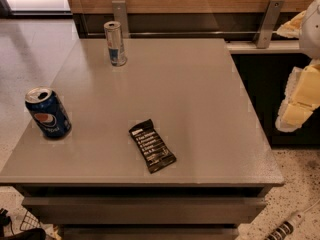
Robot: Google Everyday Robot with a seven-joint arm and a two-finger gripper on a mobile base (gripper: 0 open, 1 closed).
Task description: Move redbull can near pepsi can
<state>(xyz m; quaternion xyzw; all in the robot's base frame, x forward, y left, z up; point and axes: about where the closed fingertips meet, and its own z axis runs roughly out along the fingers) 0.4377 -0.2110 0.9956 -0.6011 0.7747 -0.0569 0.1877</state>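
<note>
The gripper (298, 103) is pale yellow and blocky, edged in white (it hangs beyond the right edge of the surface (200, 109)). Above it is a rounded white shell (313, 29).

Just two cans (one redbull can (115, 43), one pepsi can (48, 112)) and one snack bar (152, 145), all left of the one gripper (298, 106).

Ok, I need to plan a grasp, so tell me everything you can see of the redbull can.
The redbull can is tall and slim, silver metal by its look, with blue panels and a small red mark. It stands upright on the grey table, near its far edge, left of centre. Nothing touches it but the table; the pepsi can stands apart, toward the front left. The gripper hangs beyond the table's right side, far from it.
</note>
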